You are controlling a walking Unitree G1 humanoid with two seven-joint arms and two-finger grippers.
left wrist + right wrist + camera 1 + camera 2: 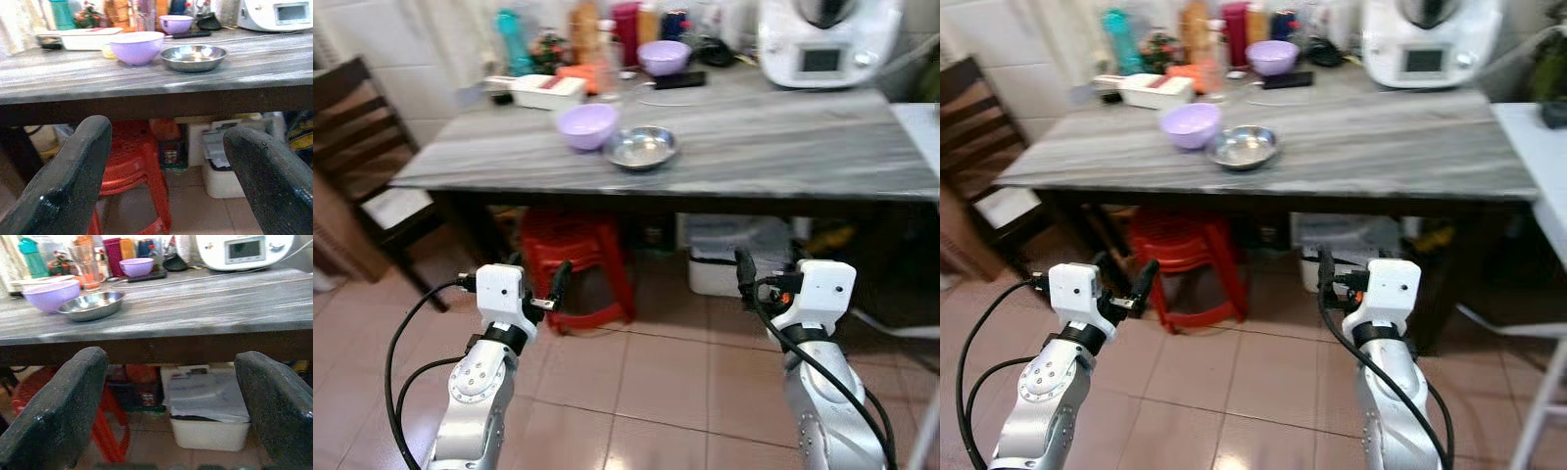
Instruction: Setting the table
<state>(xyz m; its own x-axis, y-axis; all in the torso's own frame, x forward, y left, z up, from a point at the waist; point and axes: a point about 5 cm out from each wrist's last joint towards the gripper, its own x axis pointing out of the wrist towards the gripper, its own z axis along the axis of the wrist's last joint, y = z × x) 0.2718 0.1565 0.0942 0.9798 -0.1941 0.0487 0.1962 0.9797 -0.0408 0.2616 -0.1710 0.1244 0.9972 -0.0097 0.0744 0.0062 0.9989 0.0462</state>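
Jaws of both grippers spread, empty, in front of table, two purple bowls, one steel bowl

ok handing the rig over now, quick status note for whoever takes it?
Left gripper: open, empty, held in front of the table, just above its height.
Right gripper: open, empty, same height.
Near the front edge: lilac bowl and steel bowl, side by side. Second lilac bowl at the back among bottles, beside a white appliance.
Red stool and a white bin under the table; chair on the left.
Done: nothing picked up yet.
Left: reach the bowls and lay them out.
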